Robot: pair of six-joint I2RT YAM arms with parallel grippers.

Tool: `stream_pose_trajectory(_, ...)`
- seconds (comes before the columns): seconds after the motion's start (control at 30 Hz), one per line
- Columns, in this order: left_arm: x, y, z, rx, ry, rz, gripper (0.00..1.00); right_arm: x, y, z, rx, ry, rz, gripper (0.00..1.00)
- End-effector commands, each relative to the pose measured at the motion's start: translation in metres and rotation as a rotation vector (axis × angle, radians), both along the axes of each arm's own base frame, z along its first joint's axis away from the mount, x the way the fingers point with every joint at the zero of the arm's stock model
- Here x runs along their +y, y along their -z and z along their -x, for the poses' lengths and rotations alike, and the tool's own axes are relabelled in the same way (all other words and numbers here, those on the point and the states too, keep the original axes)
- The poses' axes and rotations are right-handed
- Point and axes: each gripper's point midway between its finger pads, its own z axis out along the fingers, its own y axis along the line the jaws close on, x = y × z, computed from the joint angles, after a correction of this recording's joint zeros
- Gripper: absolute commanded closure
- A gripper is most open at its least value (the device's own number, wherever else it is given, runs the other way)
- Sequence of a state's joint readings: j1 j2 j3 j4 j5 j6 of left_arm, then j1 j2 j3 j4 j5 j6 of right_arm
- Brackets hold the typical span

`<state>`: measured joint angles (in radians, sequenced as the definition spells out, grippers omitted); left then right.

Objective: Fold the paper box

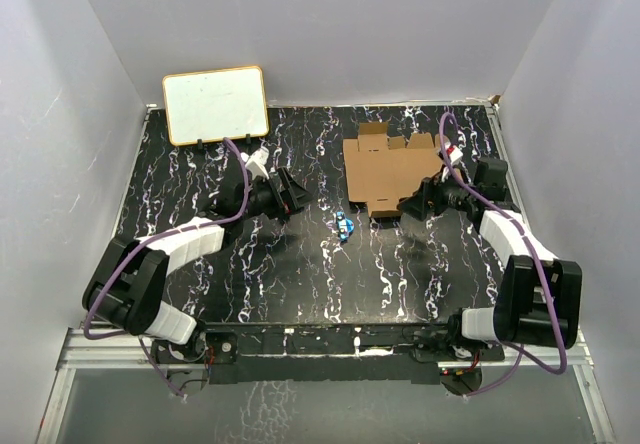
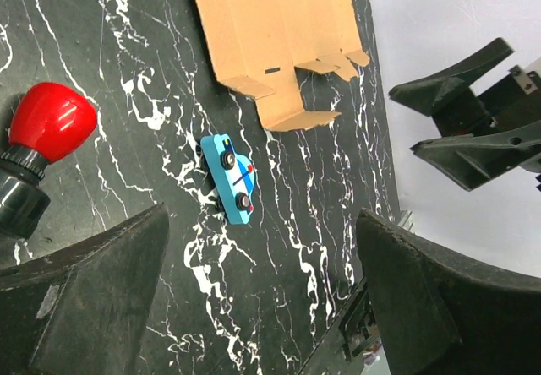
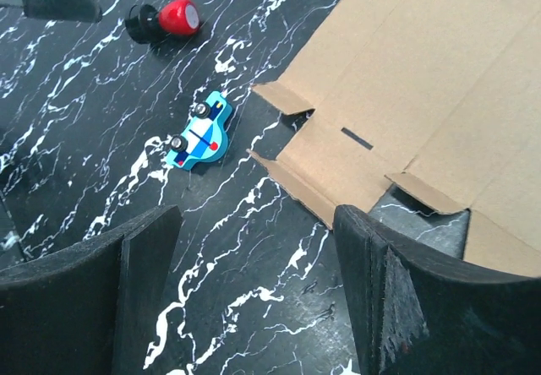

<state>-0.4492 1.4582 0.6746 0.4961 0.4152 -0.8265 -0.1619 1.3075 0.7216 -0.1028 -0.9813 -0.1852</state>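
The paper box (image 1: 390,172) is a flat brown die-cut sheet with flaps and tabs, lying on the black marbled table at the back right. It also shows in the left wrist view (image 2: 270,29) and the right wrist view (image 3: 423,79). My right gripper (image 1: 412,204) is open and empty, above the sheet's near edge, and its right finger (image 3: 423,299) overlaps a flap there. My left gripper (image 1: 295,196) is open and empty, left of the sheet and apart from it. In its own view the left gripper (image 2: 262,307) points at the blue toy car, with the right gripper (image 2: 406,122) beyond.
A small blue toy car (image 1: 345,226) lies between the grippers, near the sheet's near left corner; it also shows in both wrist views (image 2: 232,176) (image 3: 199,134). A red-capped black object (image 3: 173,18) lies by the left gripper. A white board with a tan frame (image 1: 215,104) leans at the back left.
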Motion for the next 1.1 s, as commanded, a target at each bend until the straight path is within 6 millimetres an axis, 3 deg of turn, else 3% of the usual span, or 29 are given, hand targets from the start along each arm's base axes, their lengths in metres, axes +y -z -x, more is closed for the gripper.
stream_pose_trajectory(0.0,-0.002,-0.029,-0.004,-0.106,0.015,0.026,0.1,0.009,-0.004,0.004,-0.067,-0.103,-0.037,0.19)
stream_pose_trajectory(0.17,0.015,-0.026,-0.005,-0.137,0.005,-0.105,0.09,0.006,-0.007,-0.001,-0.122,-0.154,0.033,0.17)
stream_pose_trajectory(0.3,0.025,-0.039,-0.004,-0.22,0.007,-0.162,0.08,0.012,0.002,-0.005,-0.156,-0.284,0.152,0.17)
stream_pose_trajectory(0.33,0.026,-0.042,-0.003,-0.235,0.007,-0.163,0.08,0.017,0.004,-0.005,-0.172,-0.33,0.187,0.16)
stream_pose_trajectory(0.4,0.027,-0.046,-0.001,-0.254,0.006,-0.158,0.08,0.027,0.01,-0.004,-0.216,-0.432,0.264,0.02)
stream_pose_trajectory(0.47,0.027,-0.048,0.001,-0.264,0.009,-0.147,0.08,0.04,0.019,0.002,-0.278,-0.551,0.349,0.0)
stream_pose_trajectory(0.7,0.031,-0.051,0.005,-0.273,0.0,-0.151,0.08,0.051,0.019,-0.006,-0.439,-0.667,0.442,0.0)
stream_pose_trajectory(0.83,0.035,-0.052,0.007,-0.275,-0.014,-0.165,0.07,0.045,0.035,-0.008,-0.462,-0.785,0.52,0.0)
stream_pose_trajectory(0.97,0.038,-0.053,0.009,-0.278,-0.027,-0.164,0.07,0.042,0.052,-0.025,-0.419,-0.818,0.618,0.09)
stream_pose_trajectory(1.07,0.04,-0.053,0.012,-0.278,-0.03,-0.163,0.07,0.046,0.053,-0.037,-0.409,-0.825,0.651,0.15)
